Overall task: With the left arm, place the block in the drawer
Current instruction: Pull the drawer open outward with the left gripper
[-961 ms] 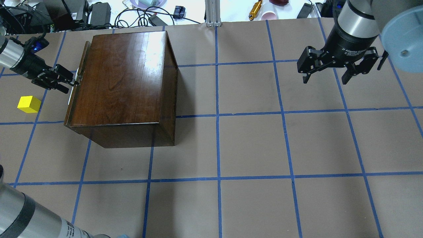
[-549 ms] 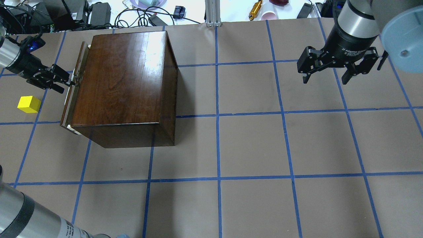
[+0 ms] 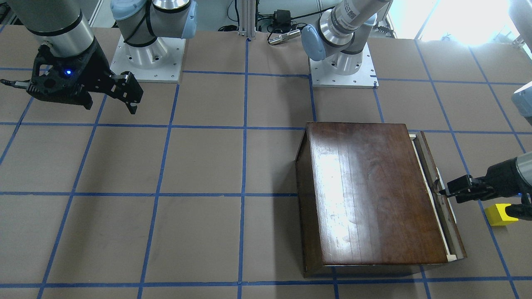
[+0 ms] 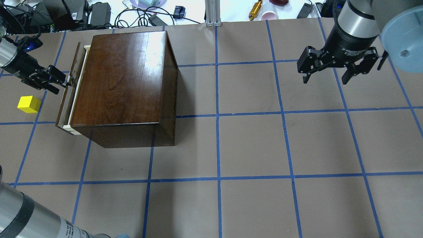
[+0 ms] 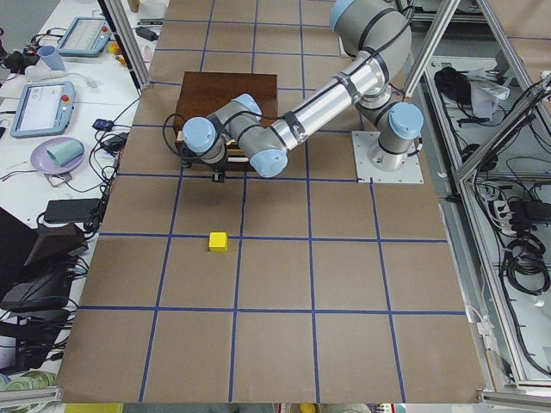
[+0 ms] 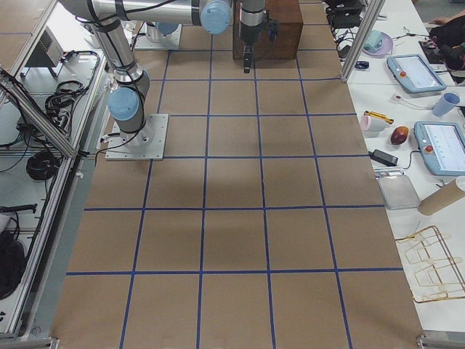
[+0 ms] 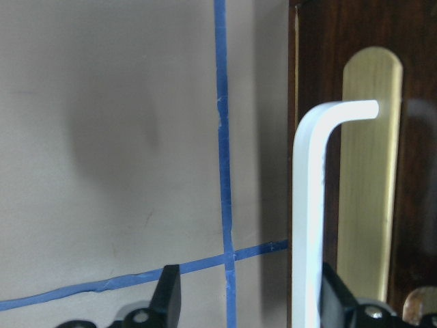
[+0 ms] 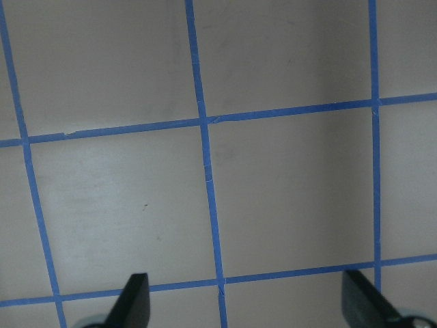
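The left fingers (image 7: 171, 292) stood wide apart, the handle (image 7: 308, 225) against one, the drawer (image 4: 67, 100) barely out. It wanted a straight, level pull, lest the handle slip.

One yellow block (image 4: 29, 104) at the far left. One wooden box (image 4: 122, 79) beside it, with one drawer (image 4: 65, 99) and one handle (image 7: 307, 205). Two arms: the left arm (image 5: 318, 110), the right arm (image 4: 358, 16). Two grippers: the left gripper (image 4: 62, 82), the right gripper (image 4: 325, 80).
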`<state>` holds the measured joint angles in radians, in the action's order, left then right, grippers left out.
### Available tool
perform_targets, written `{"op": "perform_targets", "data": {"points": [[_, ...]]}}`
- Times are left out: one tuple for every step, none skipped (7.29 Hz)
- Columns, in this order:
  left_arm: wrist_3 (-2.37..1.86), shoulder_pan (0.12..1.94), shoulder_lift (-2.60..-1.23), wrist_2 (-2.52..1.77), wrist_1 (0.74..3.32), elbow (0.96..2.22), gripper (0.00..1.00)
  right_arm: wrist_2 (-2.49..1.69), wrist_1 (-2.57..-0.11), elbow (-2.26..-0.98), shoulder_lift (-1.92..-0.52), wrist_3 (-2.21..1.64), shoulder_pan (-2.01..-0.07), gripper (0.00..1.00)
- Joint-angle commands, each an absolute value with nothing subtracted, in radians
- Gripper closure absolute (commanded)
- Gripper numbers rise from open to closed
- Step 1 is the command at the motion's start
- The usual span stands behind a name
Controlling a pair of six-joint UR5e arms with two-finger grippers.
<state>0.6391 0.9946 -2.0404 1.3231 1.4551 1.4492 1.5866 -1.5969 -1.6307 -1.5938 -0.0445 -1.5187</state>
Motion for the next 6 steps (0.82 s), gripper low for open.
{"op": "perform_targets", "data": {"points": [[0.641, 0.973, -2.040, 1.331, 1.451, 1.450, 0.28, 1.588, -1.597, -1.631, -1.594, -0.044, -1.519, 0.00], [0.640, 0.970, -2.040, 1.333, 1.451, 1.448, 0.28, 1.586, -1.597, -1.631, -1.594, -0.044, -1.519, 0.00], [0.641, 0.968, -2.042, 1.350, 1.451, 1.442, 0.28, 1.588, -1.597, -1.631, -1.594, -0.044, -1.519, 0.00], [0.643, 0.966, -2.042, 1.353, 1.451, 1.439, 0.28, 1.586, -1.597, -1.631, -1.594, -0.044, -1.519, 0.00], [0.649, 0.963, -2.042, 1.353, 1.451, 1.439, 0.28, 1.588, -1.597, -1.631, -1.594, -0.044, -1.519, 0.00], [0.649, 0.962, -2.040, 1.379, 1.451, 1.439, 0.28, 1.586, -1.597, -1.631, -1.594, -0.044, -1.519, 0.00]]}}
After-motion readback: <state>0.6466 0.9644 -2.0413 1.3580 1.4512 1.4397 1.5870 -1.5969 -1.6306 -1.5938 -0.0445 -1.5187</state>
